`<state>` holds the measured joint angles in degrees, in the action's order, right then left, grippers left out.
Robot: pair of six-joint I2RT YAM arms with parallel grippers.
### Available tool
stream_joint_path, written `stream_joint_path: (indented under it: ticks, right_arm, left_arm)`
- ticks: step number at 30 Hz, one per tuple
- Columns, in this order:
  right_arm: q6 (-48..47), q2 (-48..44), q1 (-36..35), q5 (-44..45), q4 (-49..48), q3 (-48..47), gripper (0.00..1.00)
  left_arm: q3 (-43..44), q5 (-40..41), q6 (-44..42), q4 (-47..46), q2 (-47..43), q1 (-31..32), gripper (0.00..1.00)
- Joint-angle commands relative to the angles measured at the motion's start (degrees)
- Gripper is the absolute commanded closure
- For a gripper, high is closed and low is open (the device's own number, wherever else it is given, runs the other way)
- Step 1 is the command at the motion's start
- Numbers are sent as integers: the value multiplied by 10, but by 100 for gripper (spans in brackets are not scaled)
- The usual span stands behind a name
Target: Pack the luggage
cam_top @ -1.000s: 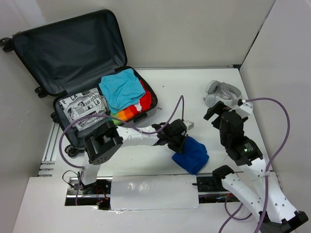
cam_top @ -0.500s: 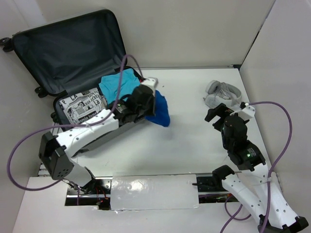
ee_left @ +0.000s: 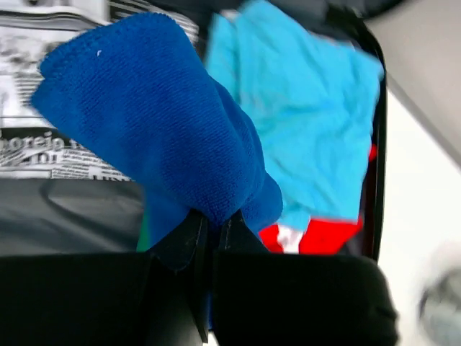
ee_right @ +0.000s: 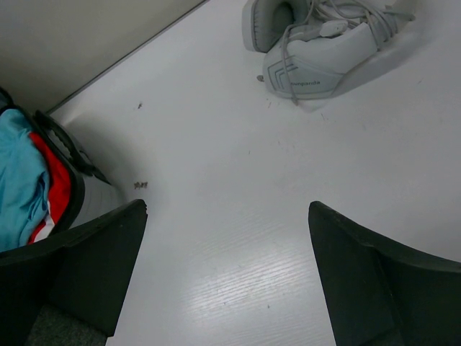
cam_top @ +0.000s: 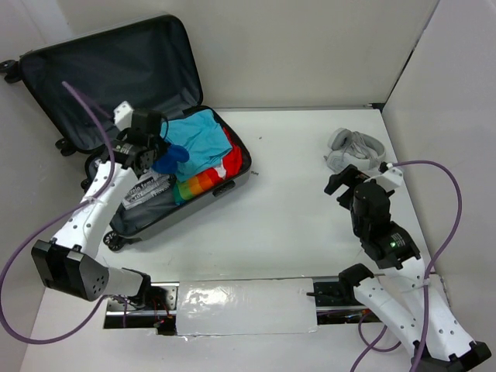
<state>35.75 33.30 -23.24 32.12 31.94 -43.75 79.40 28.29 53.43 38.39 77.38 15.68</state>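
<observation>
The luggage (cam_top: pixel 108 77) lies open at the far left, its lid propped against the wall and its dark rim (ee_right: pixel 66 167) visible in the right wrist view. My left gripper (cam_top: pixel 152 155) hovers over its left half, shut on a dark blue cloth (cam_top: pixel 170 158) that hangs from the closed jaws (ee_left: pixel 212 223). The blue cloth (ee_left: pixel 158 122) dangles above a newspaper-print item (ee_left: pixel 43 137) and a light-blue garment (ee_left: pixel 302 108). My right gripper (cam_top: pixel 345 177) stands open over bare table at the right, nothing between its fingers (ee_right: pixel 86 252).
Inside the luggage lie the light-blue garment (cam_top: pixel 194 139), a red piece (cam_top: pixel 232 163), a rainbow-striped item (cam_top: pixel 203 183) and the newspaper-print item (cam_top: pixel 143 190). A white-grey headset (cam_top: pixel 355 149) with its cord (ee_right: pixel 317 50) rests at the back right. Walls enclose the table.
My left arm swung the blue cloth from the table's middle, past the luggage's right edge, to over its left half. The right arm barely moved.
</observation>
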Motion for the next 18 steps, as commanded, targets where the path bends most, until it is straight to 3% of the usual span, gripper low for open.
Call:
stream_joint_path:
  ticks: [1,2,6,8,12,18]
  right_arm:
    - [7,0,0,2,-27,3,0]
    - [7,0,0,2,-27,3,0]
    - [7,17,0,-3,-27,3,0]
    - [7,17,0,-3,-27,3,0]
    - [0,28,0,-3,-27,9,0]
    - [-5,40,0,-8,-39,9,0]
  left_arm:
    - [3,26,148,41,-17,-25,100]
    - [2,26,149,46,-17,-25,100]
    - [-67,88,315,83,-24,-30,100]
    - [-85,93,349,98,-24,-30,100]
    - [-99,99,369,105,-24,-50,100]
    - [-20,114,355,133,0,-81,100]
